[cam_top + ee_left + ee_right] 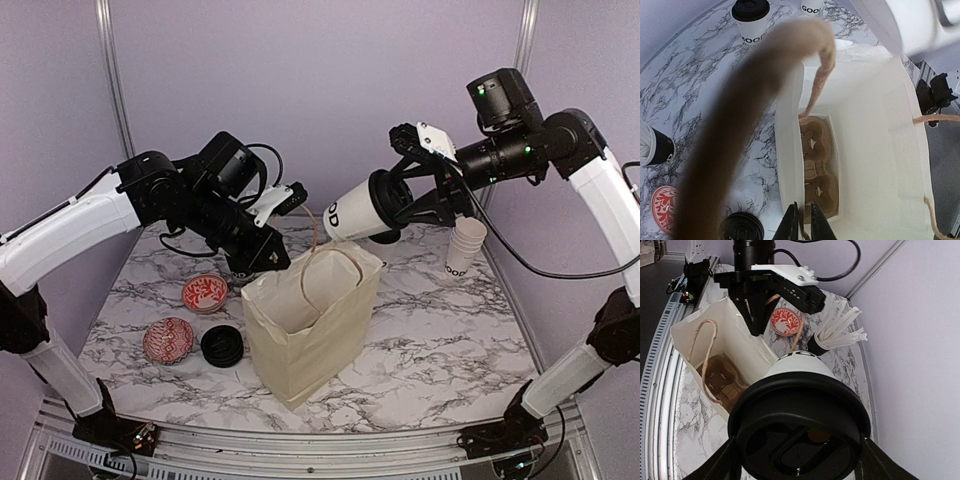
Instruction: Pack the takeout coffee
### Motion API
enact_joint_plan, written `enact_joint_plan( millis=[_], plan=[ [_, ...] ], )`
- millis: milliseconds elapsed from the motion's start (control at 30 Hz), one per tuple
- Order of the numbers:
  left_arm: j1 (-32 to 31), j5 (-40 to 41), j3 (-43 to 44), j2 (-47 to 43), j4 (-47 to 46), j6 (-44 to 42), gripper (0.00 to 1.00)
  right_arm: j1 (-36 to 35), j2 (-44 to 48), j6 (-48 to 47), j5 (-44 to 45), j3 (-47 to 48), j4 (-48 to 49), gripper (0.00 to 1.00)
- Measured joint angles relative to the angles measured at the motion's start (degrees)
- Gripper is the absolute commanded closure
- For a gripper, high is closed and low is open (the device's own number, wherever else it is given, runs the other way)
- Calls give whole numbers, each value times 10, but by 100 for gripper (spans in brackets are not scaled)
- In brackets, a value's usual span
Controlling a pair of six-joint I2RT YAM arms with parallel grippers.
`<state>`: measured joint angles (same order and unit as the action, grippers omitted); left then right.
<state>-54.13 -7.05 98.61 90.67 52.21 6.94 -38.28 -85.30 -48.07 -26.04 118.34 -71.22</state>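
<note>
Now the right gripper [392,205] grasps a lidded coffee cup [350,213] lying on its side in the air, just above the far right of the paper bag [310,330], which stands open at mid-table. The left gripper [268,255] is clenched on the bag's far left rim, by the cord handle.

To do this step well, I judge the cup must be turned lid up before it descends. It should then go straight down into a free hole of the cardboard carrier [817,172] on the bag's floor, while the left arm holds the mouth wide.

The overhead view hides the bag's floor. The left wrist view shows the carrier, its holes seemingly empty, and another lidded cup [751,20] standing on the table outside the bag. The right wrist view shows the black lid [800,435] seated all round the held cup.
</note>
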Motion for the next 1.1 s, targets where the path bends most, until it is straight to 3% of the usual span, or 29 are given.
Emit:
enact_joint_plan(
  millis=[100, 333, 833, 900, 1100],
  plan=[
    [1, -1, 20, 22, 6, -7, 100, -43, 1, -12, 9, -12, -11, 40],
    [2, -6, 84, 68, 28, -49, 100, -112, 1, -27, 62, -35, -25, 43],
    [2, 14, 221, 164, 80, -200, 99, -148, -46, -10, 148, -45, -36, 45],
    [3, 16, 229, 173, 83, -207, 94, -150, -46, -4, 156, -45, -37, 46],
    [6, 7, 252, 179, 90, -210, 65, -172, -47, 12, 198, -46, -40, 48]
  ],
)
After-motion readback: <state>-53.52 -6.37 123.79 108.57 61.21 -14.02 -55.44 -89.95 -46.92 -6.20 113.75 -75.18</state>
